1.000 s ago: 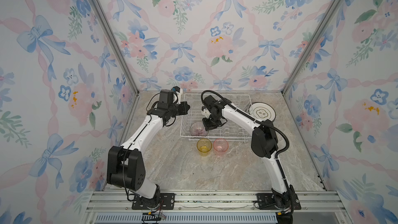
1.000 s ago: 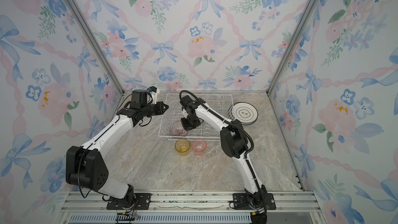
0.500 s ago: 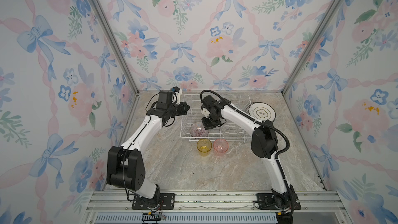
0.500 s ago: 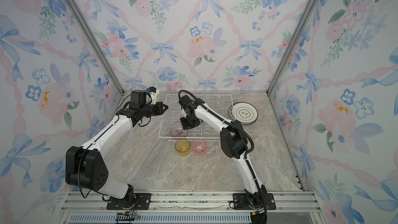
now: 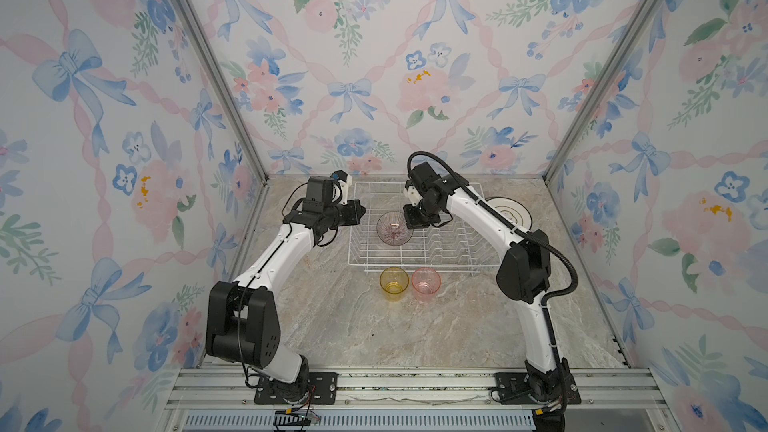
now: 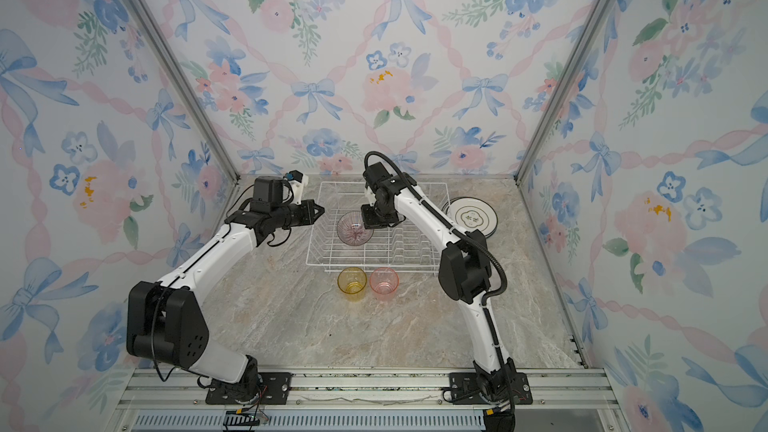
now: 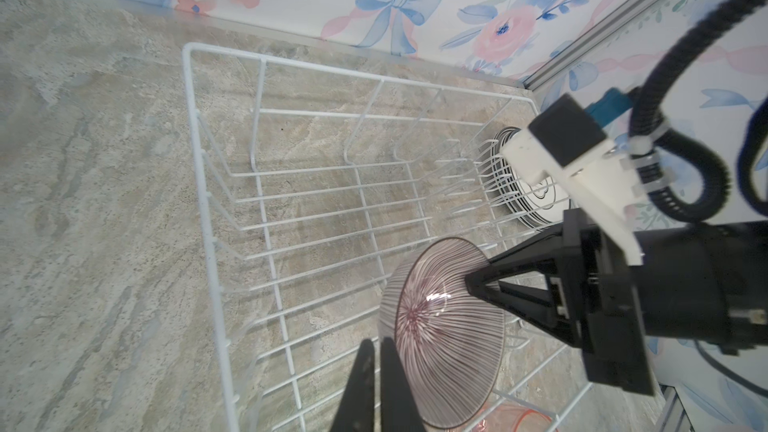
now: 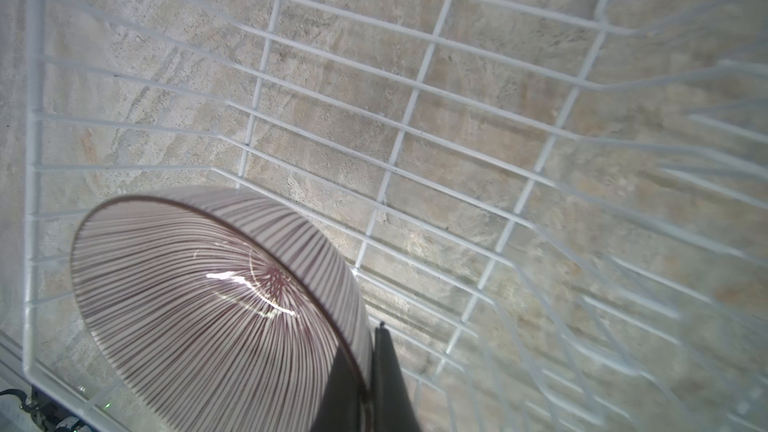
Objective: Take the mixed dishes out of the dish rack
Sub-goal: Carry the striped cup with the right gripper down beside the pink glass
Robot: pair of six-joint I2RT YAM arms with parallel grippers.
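The tilted bowl (image 5: 394, 229) is pinched by its rim in the right tool (image 5: 407, 221), on that tool's side nearer the counter's (image 5: 332, 317) left edge; the left tool (image 5: 360, 213) is seen shut and empty beside the rack (image 5: 419, 270).

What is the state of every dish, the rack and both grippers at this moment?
striped bowl: tilted, rim pinched.
dish rack: empty.
yellow tumbler: upright, outside the rack.
pink tumbler: upright, beside the yellow one.
plates: stacked flat, outside the rack.
right gripper: shut on the bowl's rim.
left gripper: shut, empty.
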